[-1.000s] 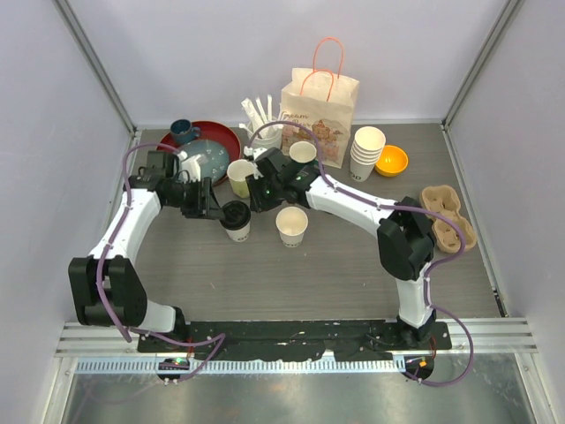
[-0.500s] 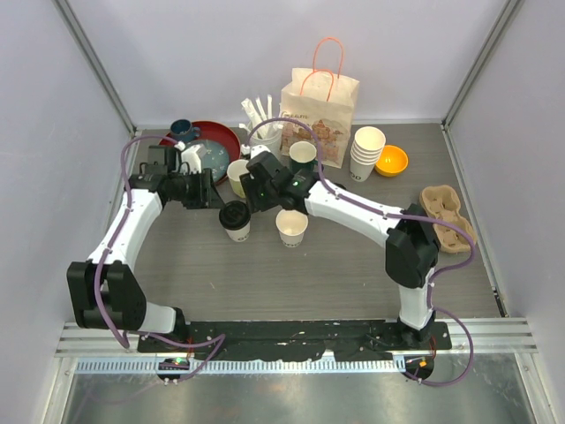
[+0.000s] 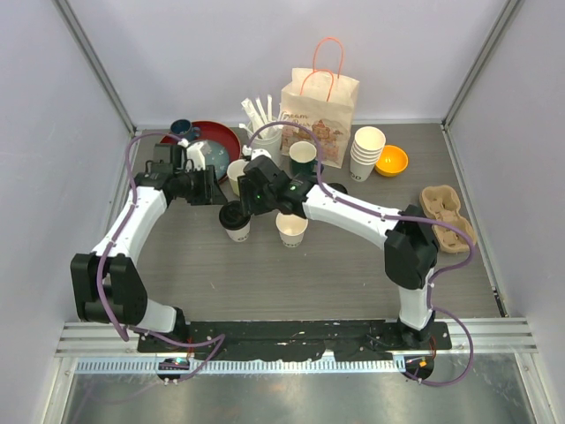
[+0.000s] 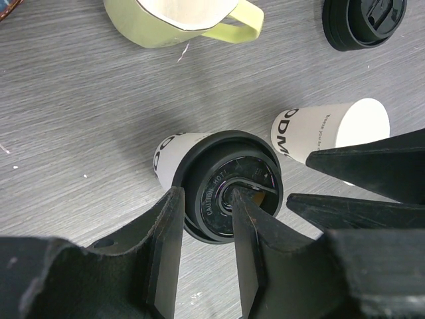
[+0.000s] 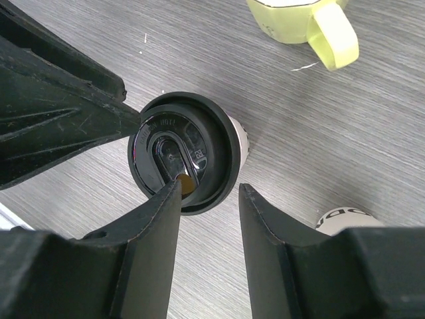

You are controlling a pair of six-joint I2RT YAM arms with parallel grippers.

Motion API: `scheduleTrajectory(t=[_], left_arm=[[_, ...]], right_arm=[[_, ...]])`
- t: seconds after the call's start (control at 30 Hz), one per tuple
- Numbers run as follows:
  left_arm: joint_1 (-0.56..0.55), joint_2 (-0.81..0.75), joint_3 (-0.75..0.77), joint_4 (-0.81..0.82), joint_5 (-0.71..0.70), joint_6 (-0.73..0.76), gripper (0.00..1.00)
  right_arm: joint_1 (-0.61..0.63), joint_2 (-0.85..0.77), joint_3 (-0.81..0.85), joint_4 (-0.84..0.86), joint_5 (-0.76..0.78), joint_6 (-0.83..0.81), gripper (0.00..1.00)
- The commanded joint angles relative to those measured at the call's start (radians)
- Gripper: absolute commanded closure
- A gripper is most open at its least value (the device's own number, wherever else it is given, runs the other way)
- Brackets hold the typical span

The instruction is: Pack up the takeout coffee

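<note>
One cream-white takeout cup with a black lid (image 3: 235,217) stands on the table. It shows in the left wrist view (image 4: 174,151) and the right wrist view (image 5: 199,143). A second cream cup (image 3: 291,227) stands to its right without a lid. A loose black lid (image 4: 364,23) lies apart. My left gripper (image 3: 214,191) is open, just left of the lidded cup, its fingers (image 4: 166,246) above the lid. My right gripper (image 3: 248,201) is open over the same cup, its fingers (image 5: 156,239) straddling the lid's edge without touching it.
A yellow mug (image 3: 237,173), a green mug (image 3: 303,157), a stack of lidless cups (image 3: 367,152), an orange bowl (image 3: 392,160), a paper bag (image 3: 318,108), a red plate (image 3: 225,132) and a cardboard cup carrier (image 3: 448,216) stand round the back and right.
My right gripper has risen a little, still over the lidded cup. My left gripper has drawn back slightly from the cup. The cups have not moved.
</note>
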Motion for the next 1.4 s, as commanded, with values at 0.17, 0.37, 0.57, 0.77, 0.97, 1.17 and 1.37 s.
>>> scheduleTrajectory(t=[0.17,0.37,0.57,0.77,0.97,1.17,1.37], left_arm=[[-0.002,-0.036,-0.034,0.055,-0.009,0.007,0.59],[-0.004,-0.04,-0.048,0.056,-0.005,0.013,0.59],[0.012,-0.042,-0.066,0.035,0.015,0.018,0.59],[0.05,-0.056,-0.088,0.012,0.041,0.024,0.59],[0.052,-0.074,-0.089,-0.036,0.089,0.033,0.59],[0.052,-0.079,-0.063,-0.054,0.115,0.027,0.59],[0.052,-0.048,-0.032,0.004,0.083,-0.029,0.61]], right_arm=[[0.006,0.062,0.07,0.013,-0.031,0.016,0.56],[0.006,0.103,0.121,-0.015,-0.027,-0.018,0.62],[0.003,0.136,0.179,-0.039,-0.005,-0.09,0.64],[0.002,0.179,0.271,-0.082,-0.021,-0.176,0.63],[0.002,0.191,0.291,-0.1,-0.025,-0.208,0.63],[0.002,0.196,0.331,-0.116,-0.007,-0.282,0.56],[0.005,0.182,0.342,-0.119,0.019,-0.253,0.58]])
